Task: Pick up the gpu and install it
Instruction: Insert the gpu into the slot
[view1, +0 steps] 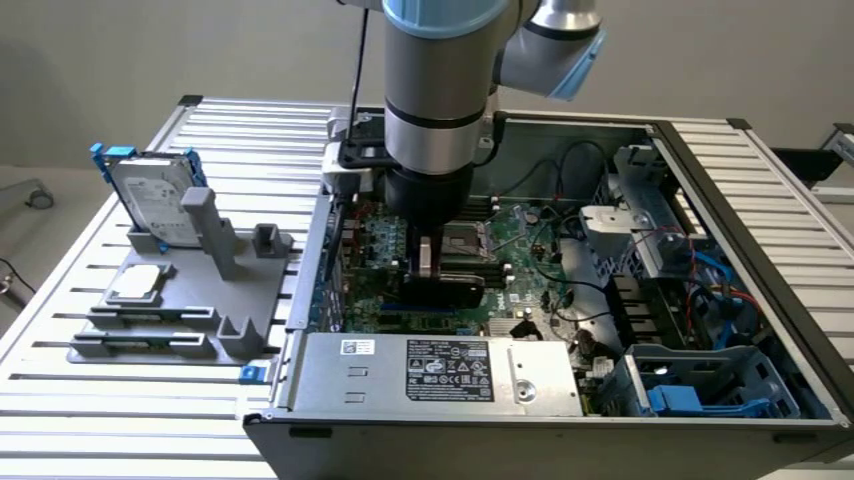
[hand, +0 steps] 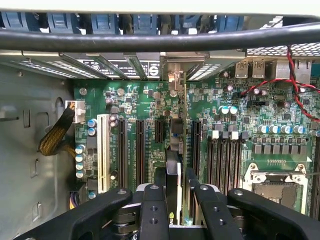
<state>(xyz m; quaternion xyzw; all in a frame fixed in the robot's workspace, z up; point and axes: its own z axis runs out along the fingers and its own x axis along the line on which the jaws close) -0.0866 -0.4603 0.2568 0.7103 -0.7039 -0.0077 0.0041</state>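
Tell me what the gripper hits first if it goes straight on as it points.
Clamped on the gpu, the gripper points down at the motherboard. The card's edge would probably meet it first, among the black expansion slots; how near it is, I cannot tell.

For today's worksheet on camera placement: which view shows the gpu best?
The wrist view: the gpu is held by the gripper, edge-on between its fingers and lined up along the motherboard slots. In the exterior view it is a black block under the arm, its edges hard to make out.
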